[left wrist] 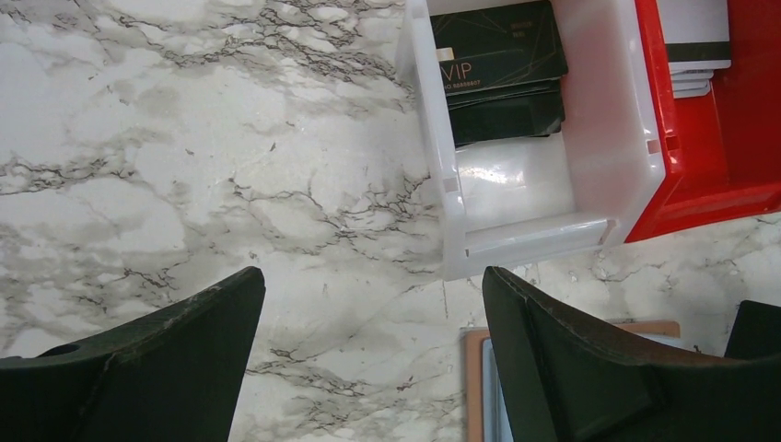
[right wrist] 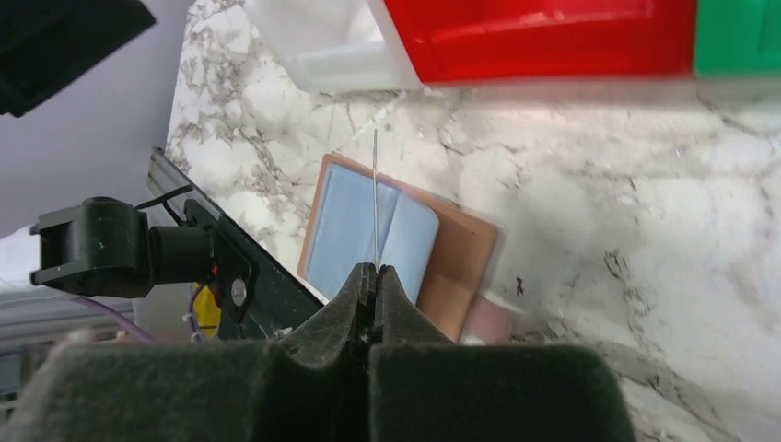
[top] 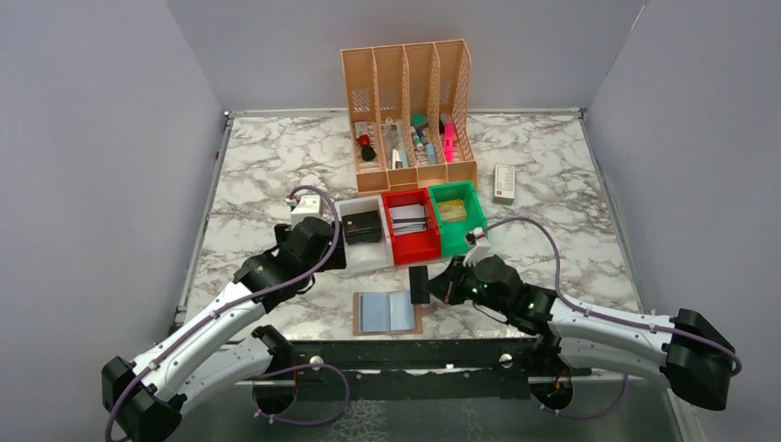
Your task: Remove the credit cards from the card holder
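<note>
Fingers of the left gripper stand wide apart, with nothing but the bare marble table between them. Just ahead of its right finger sits a white bin, its near corner almost level with that fingertip. Black cards are stacked at the far end of the bin. A red bin touches the white bin's far side and holds white cards. Below the right finger, a brown corner of the card holder shows on the table.

Fingers of the right gripper are pressed together on a dark card. The card stands on edge and sticks straight out past the fingertips, so the wrist view shows it only as a thin line. The overhead view shows its dark face.

The holder lies flat and open on the table, below and beyond the right fingertips and apart from them. The held card hangs over it, and I cannot tell if the card's far edge touches it. Bluish sleeve pages lie side by side in the holder, one to each side of the held card's line.

Farther ahead of the right fingers, the white, red and green bins run in a row. The green bin is at the right end of that row.
</note>
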{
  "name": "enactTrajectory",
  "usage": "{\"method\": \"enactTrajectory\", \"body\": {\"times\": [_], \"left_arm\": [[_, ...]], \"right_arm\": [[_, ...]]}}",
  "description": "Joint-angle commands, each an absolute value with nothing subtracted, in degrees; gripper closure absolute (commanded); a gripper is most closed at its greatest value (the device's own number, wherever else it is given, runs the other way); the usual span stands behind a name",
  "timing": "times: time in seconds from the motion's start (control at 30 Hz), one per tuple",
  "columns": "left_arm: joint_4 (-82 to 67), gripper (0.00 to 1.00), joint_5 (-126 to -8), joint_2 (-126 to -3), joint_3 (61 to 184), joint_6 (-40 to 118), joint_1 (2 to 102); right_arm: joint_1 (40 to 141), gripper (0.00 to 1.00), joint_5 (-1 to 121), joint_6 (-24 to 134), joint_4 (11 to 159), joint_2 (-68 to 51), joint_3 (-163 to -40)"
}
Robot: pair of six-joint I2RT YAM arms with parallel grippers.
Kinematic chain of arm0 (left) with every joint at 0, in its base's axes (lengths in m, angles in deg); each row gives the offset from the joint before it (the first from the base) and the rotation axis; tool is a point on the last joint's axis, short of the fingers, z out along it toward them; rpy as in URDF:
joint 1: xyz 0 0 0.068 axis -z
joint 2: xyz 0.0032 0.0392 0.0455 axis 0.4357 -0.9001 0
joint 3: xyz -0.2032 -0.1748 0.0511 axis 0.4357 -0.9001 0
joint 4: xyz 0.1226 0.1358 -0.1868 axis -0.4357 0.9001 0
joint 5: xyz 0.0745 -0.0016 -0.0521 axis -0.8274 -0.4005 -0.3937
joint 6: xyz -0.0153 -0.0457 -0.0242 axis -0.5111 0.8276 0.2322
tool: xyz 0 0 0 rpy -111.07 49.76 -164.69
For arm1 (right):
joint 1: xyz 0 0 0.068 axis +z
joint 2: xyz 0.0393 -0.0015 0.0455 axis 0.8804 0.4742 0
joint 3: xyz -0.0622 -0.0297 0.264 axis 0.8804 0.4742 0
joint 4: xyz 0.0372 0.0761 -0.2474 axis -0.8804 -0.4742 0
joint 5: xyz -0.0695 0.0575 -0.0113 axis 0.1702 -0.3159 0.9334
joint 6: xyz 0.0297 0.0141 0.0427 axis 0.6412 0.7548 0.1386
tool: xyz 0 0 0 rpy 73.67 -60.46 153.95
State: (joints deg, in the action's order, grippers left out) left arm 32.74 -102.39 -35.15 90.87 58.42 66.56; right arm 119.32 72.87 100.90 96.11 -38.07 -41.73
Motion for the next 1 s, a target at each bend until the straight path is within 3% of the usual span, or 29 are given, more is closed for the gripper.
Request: {"method": "enactTrajectory", "body": {"times": [0.0,0.47,0.97], "left_arm": [[31.81,0.08,-102.68,-36.44,90.65,57.32,66.34],[32.25,0.01,-104.46,-31.63,90.13,58.22,66.25],[32.30,0.01,-104.11,-29.57,89.67,58.19,66.22]], "right_arm": [[119.17,0.99,73.09,91.09,96.47,-35.43,-47.62],[119.17,0.99,78.16,70.29,92.49,-25.29,-66.17],[119.17,0.99,79.80,52.35,91.79,-11.54,-83.25]]}}
